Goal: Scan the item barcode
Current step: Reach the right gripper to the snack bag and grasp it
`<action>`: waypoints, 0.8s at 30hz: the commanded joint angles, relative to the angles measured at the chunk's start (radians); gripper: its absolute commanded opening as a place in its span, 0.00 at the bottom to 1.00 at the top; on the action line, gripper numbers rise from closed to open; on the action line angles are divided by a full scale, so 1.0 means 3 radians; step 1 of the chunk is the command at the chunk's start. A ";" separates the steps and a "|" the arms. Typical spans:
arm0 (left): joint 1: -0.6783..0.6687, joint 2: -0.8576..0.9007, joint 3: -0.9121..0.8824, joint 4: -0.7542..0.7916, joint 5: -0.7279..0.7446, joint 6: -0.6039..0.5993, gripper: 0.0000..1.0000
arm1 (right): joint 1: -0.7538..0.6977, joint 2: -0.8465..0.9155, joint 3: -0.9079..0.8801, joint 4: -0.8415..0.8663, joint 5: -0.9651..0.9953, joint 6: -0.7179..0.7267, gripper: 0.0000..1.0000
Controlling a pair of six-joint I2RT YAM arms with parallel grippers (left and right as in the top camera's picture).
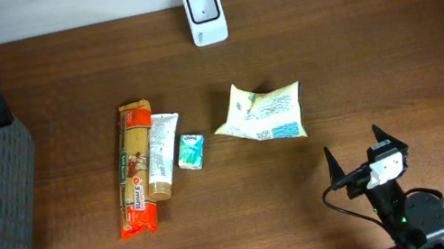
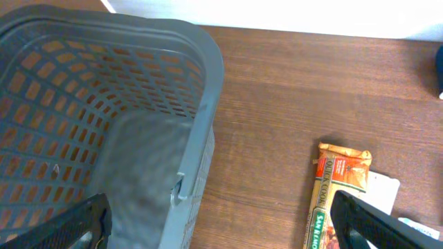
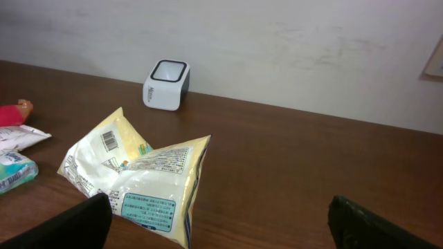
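Left gripper (image 2: 221,223) at far left, jaws wide apart, right gripper (image 1: 350,140) front right, jaws wide apart, both holding nothing

The basket (image 2: 201,83) runs off the left wrist view's left and bottom edges, and a grey patch (image 2: 142,166) inside it is too blurred to identify. The pasta pack (image 2: 339,197) is cut by the bottom edge. The left gripper (image 2: 220,211) and right gripper (image 3: 218,211) show only dark fingertips. The pouch (image 3: 138,183) print is too small to read.
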 commanded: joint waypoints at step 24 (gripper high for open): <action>0.0018 0.0018 0.0008 -0.0006 0.0050 0.0052 0.99 | -0.0025 0.0782 0.0910 -0.0027 -0.0600 -0.0022 0.99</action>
